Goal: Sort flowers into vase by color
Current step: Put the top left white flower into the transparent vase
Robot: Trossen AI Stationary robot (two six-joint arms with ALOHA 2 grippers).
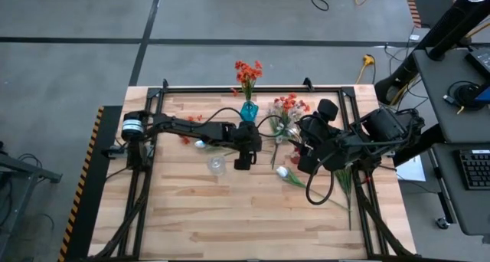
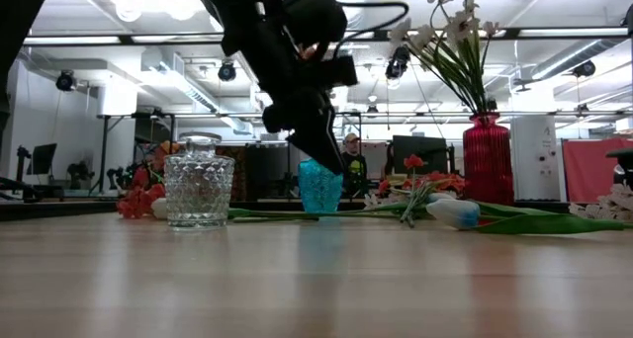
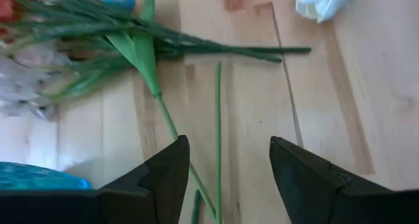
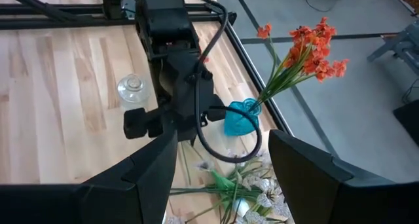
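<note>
Loose flowers lie flat on the counter between the arms, their stems running along the boards, beside a white bud. The left end effector hangs over them, fingers spread wide and empty. The right end effector is held above, open and empty. A blue vase holds orange sprays; the glass vase is empty.

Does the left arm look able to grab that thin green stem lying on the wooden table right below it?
Probably yes. The left gripper hangs over the thin green stem with its jaws open on either side of it, and nothing lies between them and the wooden table.
</note>
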